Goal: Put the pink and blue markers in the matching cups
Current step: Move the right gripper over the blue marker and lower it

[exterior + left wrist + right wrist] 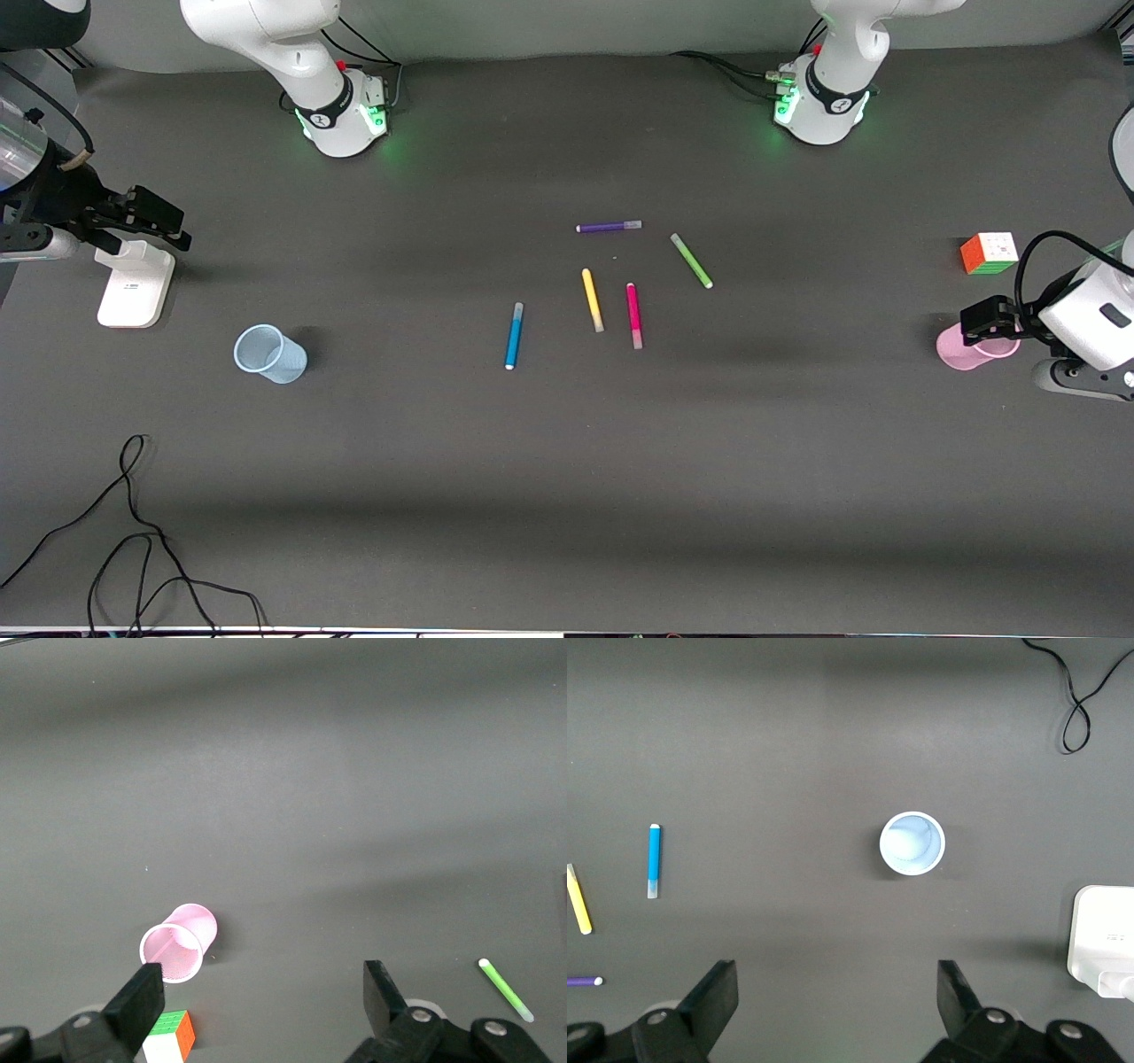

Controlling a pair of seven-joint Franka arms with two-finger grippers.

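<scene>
The blue marker (pixel 514 335) and the pink marker (pixel 634 315) lie flat at mid table, with a yellow pen between them. The blue marker also shows in the right wrist view (pixel 654 860). The pale blue cup (pixel 270 354) stands toward the right arm's end and shows in the right wrist view (pixel 912 843). The pink cup (pixel 970 350) stands toward the left arm's end, partly hidden by my left gripper (pixel 985 321), which is open and empty over it (pixel 261 992). The pink cup also shows in the left wrist view (pixel 180 943). My right gripper (pixel 164 221) is open and empty (pixel 837 992), up in the air at the right arm's end.
A yellow pen (pixel 592 299), a green pen (pixel 691 260) and a purple pen (pixel 609 227) lie near the markers. A colour cube (pixel 989 253) sits beside the pink cup. A white stand (pixel 135 283) sits under my right gripper. A black cable (pixel 133 532) loops near the front edge.
</scene>
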